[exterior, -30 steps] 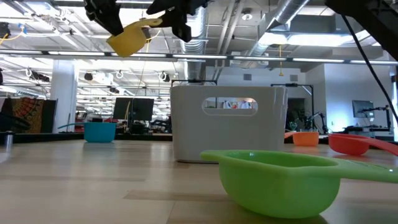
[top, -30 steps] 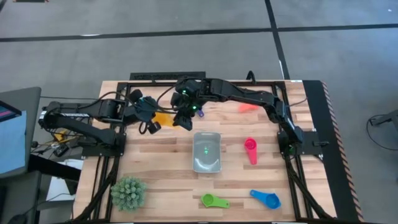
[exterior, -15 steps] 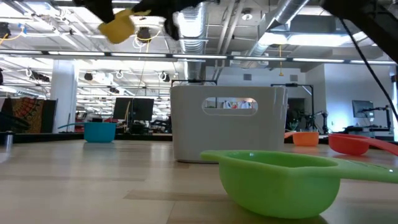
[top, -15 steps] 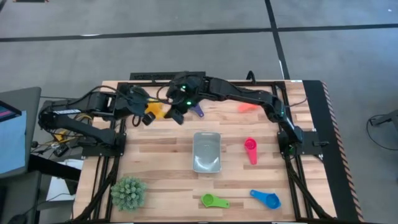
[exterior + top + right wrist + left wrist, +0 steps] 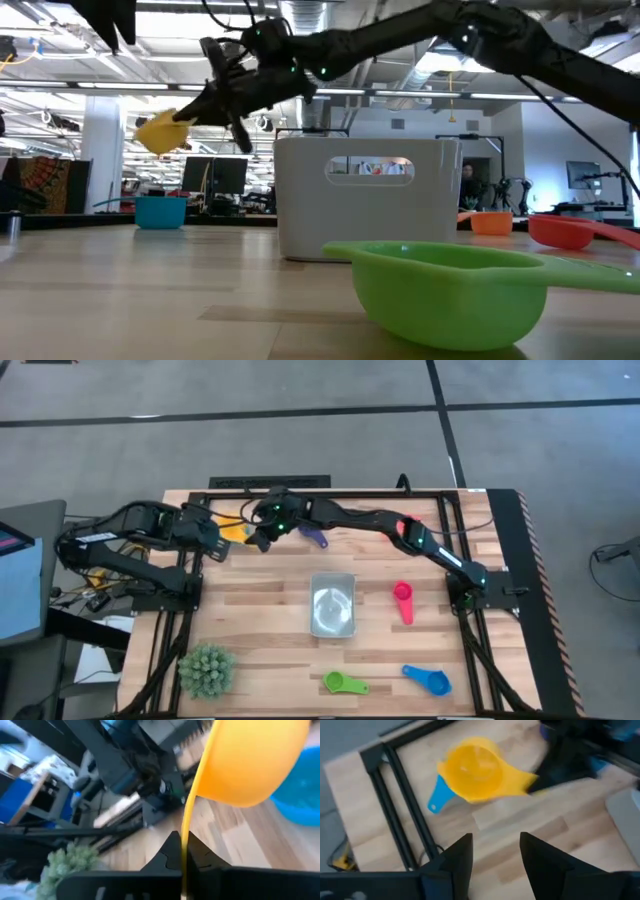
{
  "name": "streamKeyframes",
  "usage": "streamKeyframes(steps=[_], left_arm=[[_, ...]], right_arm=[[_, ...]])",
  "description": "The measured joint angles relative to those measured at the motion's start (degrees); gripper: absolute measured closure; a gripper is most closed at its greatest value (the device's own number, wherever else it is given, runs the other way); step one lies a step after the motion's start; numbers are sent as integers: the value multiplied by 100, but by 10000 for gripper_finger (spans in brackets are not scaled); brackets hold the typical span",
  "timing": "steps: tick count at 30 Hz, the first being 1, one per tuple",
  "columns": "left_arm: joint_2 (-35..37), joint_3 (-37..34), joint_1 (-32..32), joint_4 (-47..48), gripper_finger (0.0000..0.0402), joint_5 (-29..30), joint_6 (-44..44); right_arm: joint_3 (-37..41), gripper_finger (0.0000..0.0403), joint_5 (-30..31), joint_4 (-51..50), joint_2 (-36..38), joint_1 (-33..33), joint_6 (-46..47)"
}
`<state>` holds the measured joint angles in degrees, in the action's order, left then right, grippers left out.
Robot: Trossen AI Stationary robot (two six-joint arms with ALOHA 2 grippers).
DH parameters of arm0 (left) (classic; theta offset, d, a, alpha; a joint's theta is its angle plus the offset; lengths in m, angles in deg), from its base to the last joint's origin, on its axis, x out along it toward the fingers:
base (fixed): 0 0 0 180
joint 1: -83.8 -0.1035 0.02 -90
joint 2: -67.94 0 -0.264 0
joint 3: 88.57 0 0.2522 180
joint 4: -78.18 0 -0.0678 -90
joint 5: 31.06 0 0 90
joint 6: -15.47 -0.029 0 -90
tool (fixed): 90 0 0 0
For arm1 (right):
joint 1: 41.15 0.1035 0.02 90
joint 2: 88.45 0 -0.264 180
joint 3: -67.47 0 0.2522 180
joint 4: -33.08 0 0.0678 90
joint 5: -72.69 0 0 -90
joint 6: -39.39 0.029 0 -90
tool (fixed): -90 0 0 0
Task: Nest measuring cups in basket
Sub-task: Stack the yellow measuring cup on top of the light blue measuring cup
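the table [image 5: 250, 640] holds the basket [image 5: 332, 605] at its middle, empty as far as i can tell. the right gripper [image 5: 262, 532] is clamped on the yellow cup [image 5: 476, 769] by its handle, high over the far left part; the left gripper [image 5: 213, 538] sits just beside it, fingers [image 5: 457, 857] apart, holding nothing. to do this well, i'd lower the cup level into the teal cup and set it bowl up. a teal cup [image 5: 439, 795] lies below; purple [image 5: 315, 537], pink [image 5: 402, 601], green [image 5: 343, 682], blue [image 5: 428, 680] cups and a plant ball [image 5: 206, 669] lie around, none in the way.
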<state>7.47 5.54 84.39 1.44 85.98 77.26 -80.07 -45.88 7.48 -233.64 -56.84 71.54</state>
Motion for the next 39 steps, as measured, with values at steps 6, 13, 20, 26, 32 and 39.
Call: streamKeyframes(steps=[6, 13, 20, 26, 32, 39], left_arm=[[10, 0, 169, 20, 249, -5, 360], [9, -2, 171, 48, 248, 34, 512], [9, -2, 167, 48, 248, 221, 487], [11, -4, 107, 52, 248, 524, 471], [10, -4, -46, 46, 248, 530, 447], [11, -7, -173, -56, 248, 533, 397]], right_arm=[[0, 398, -270, 778, -313, -269, 213], [0, 398, -648, 1913, -820, -621, 1129], [-2, 398, -1170, 2174, -974, -717, 1339], [2, 398, -1301, 2123, -985, -707, 1072], [2, 398, -1343, 2082, -985, -708, 996], [2, 398, -1309, 1978, -985, -711, 2007]])
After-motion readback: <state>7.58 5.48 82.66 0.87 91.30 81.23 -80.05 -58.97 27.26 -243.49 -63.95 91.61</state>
